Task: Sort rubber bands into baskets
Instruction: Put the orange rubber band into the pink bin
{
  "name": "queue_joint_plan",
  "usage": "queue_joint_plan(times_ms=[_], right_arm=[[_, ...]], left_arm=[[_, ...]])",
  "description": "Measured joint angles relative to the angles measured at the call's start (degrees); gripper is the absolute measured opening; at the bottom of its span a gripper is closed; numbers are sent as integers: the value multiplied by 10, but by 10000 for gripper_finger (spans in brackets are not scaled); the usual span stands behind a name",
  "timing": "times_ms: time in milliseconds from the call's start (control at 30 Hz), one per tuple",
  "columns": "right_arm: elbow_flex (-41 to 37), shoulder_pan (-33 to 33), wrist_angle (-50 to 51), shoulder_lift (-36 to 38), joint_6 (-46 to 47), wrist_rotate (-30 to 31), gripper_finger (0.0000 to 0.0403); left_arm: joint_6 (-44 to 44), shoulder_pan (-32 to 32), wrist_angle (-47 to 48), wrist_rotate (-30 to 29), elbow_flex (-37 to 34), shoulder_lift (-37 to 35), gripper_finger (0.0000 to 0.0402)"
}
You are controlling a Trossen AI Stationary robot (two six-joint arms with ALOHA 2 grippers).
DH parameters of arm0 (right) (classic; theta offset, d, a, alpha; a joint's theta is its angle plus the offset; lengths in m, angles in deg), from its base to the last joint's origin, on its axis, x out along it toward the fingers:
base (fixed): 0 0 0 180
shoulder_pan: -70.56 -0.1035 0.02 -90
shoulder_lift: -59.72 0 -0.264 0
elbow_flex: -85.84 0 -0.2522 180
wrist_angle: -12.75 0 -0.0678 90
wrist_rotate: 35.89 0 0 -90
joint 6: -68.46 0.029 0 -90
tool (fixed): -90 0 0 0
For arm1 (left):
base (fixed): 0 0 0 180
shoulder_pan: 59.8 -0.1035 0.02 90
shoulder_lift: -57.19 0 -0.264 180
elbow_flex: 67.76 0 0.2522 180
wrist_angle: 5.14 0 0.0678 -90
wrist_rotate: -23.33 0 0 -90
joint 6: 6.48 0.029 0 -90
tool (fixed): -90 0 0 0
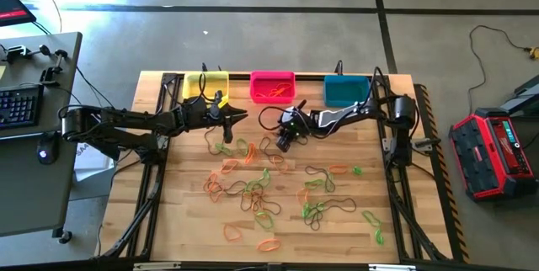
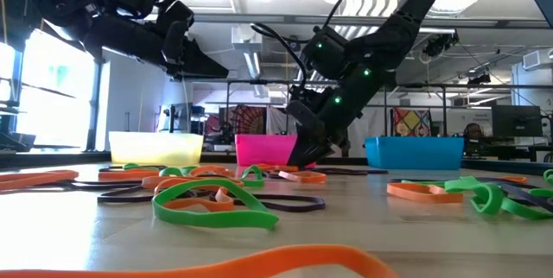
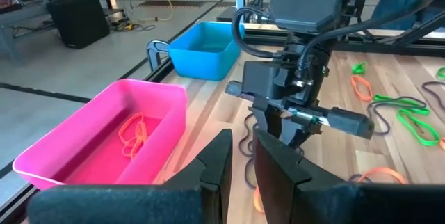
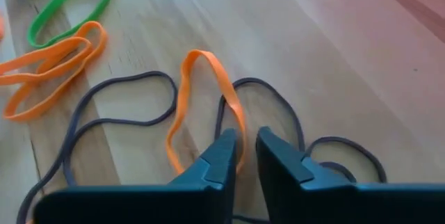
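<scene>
Many green, orange and dark rubber bands (image 1: 253, 191) lie flat over the wooden table's middle and near half. Along the far edge stand the yellow basket (image 1: 205, 84), the pink basket (image 1: 272, 86), which has orange bands (image 3: 132, 132) on its floor, and the teal basket (image 1: 346, 90). My right gripper (image 4: 247, 147) slants down at the table in front of the pink basket, closing on an orange band (image 4: 208, 99). My left gripper (image 1: 242, 117) hovers shut and holding nothing, above the table in front of the yellow basket. My right gripper has one side strand of the orange band's loop (image 4: 238, 137) between its two fingertips. It comes slanting down from the table's far right. The rest of the loop lies flat on the table ahead of the fingers, slack, next to dark bands.
Dark bands (image 4: 132, 106) curl round the orange band at my right gripper, with more orange and green ones (image 4: 69, 15) close by. The right arm's cable loops (image 1: 268, 119) hang near the pink basket. A desk with a keyboard (image 1: 21, 107) stands left of the table, a red case (image 1: 497, 149) right.
</scene>
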Motion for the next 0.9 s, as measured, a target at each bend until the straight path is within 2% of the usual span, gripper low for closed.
queue_joint_plan(times_ms=[167, 333, 533, 700, 900], right_arm=[[0, -10, -1, 2, 4, -4, 3], [45, -17, 65, 8, 8, 10, 6], [125, -20, 158, 13, -46, 26, 1], [180, -4, 233, 13, -88, 27, 0], [244, 13, 259, 13, -128, 27, 0]], left_arm=[[-8, 0, 0, 0, 0, 0, 48], [-8, 0, 1, 4, 0, 0, 48], [-54, -1, 3, -4, 0, 0, 48], [-29, 3, 5, -6, 0, 0, 48], [-20, 3, 4, -30, 0, 0, 48]])
